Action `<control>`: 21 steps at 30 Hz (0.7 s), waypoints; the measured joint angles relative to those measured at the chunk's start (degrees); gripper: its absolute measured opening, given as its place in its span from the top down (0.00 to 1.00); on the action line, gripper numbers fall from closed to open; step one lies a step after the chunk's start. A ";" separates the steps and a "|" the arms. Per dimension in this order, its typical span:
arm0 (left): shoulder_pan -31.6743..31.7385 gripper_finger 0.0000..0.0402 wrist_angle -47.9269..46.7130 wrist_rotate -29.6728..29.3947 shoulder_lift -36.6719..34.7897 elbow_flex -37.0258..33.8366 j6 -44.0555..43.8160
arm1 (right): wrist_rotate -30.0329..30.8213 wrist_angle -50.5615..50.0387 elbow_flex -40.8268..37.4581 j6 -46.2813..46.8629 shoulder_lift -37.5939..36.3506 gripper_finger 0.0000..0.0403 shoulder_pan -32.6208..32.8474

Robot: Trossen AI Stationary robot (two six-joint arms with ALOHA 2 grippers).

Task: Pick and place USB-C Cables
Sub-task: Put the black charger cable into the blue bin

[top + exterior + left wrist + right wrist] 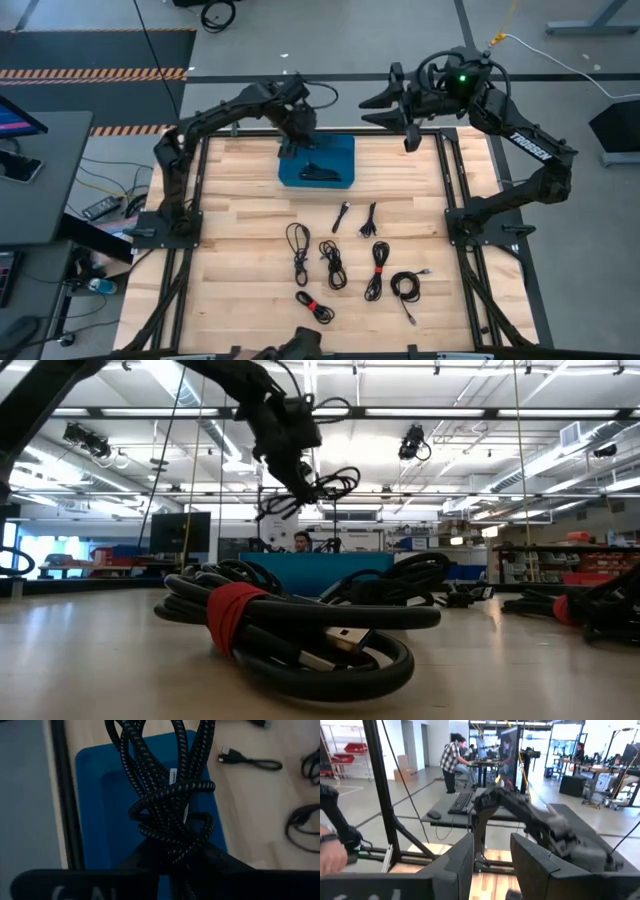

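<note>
My left gripper (296,138) hangs over the far left part of the blue tray (342,150), shut on a black braided USB-C cable bundle (170,805). In the low view that bundle (325,485) dangles above the tray (300,565). Another coiled cable (322,172) lies in the tray. Several more black cables lie on the wooden table nearer the front, among them one with a red tie (314,307) and one long loop (297,248). My right gripper (385,108) is raised beyond the table's far edge, open, with nothing between its fingers (492,857). My left gripper pinches the cable bundle between its two fingers at the knotted end of the coil (172,847). The fingers slant down from the table's left side. The bundle is lifted clear, with its loops (335,482) sticking out past the fingertips above the tray.
A black frame (452,190) borders the table on its left and right sides. The table's left part (235,240) holds no cables. A person's hand (330,855) shows beyond the table in the right wrist view, and people stand in the room behind.
</note>
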 joint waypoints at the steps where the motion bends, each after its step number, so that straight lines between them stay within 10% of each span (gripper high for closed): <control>1: -0.31 0.80 0.39 0.09 0.82 0.00 0.96 | -0.02 0.48 0.00 0.50 0.00 0.67 0.00; 21: -2.77 0.81 3.34 3.56 11.36 -0.04 1.54 | 0.00 2.72 0.00 3.83 0.00 0.67 0.00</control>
